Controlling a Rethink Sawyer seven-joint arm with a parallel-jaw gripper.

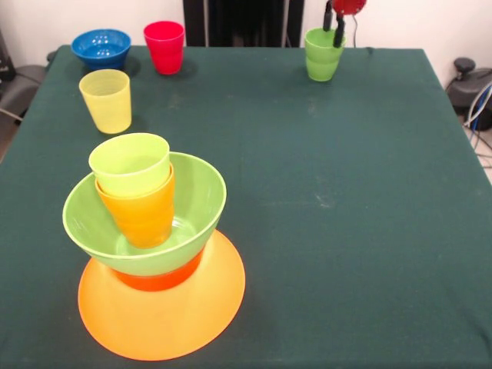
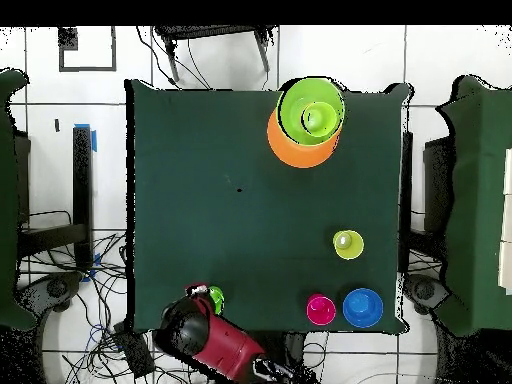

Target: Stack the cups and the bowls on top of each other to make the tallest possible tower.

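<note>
Front view. The counter [image 1: 323,192] carries a dark green cloth. At the near left stands the tower [image 1: 150,246]: a very large orange bowl [image 1: 161,323] lies rim-down as the base, a small orange-red bowl [image 1: 157,278] sits on it, and a lime green bowl [image 1: 192,200] rests upright on that. Inside the lime green bowl stands an orange cup [image 1: 142,215], leaning slightly, with a lime green cup [image 1: 129,163] nested in its mouth. A yellow cup [image 1: 106,100] stands upright behind the tower, apart from it. At the far left corner a blue bowl [image 1: 101,48] and a red cup [image 1: 164,46] stand near each other, not touching. At the far right a darker green cup [image 1: 323,55] stands upright. The gripper [image 1: 334,31] hangs over it — one of its fingers [image 1: 339,34] reaches down inside the cup's rim and the other sits at the rim's outer side, so the fingers straddle the cup wall; whether they press on it cannot be told.

Overhead view. The tower [image 2: 305,120] sits at the counter's [image 2: 230,200] top right. The yellow cup [image 2: 348,244] stands alone lower down that side. The red cup [image 2: 320,309] and blue bowl [image 2: 362,307] stand side by side at the bottom right edge. The darker green cup [image 2: 216,298] is at the bottom left — the red arm [image 2: 215,340] covers part of it.
</note>
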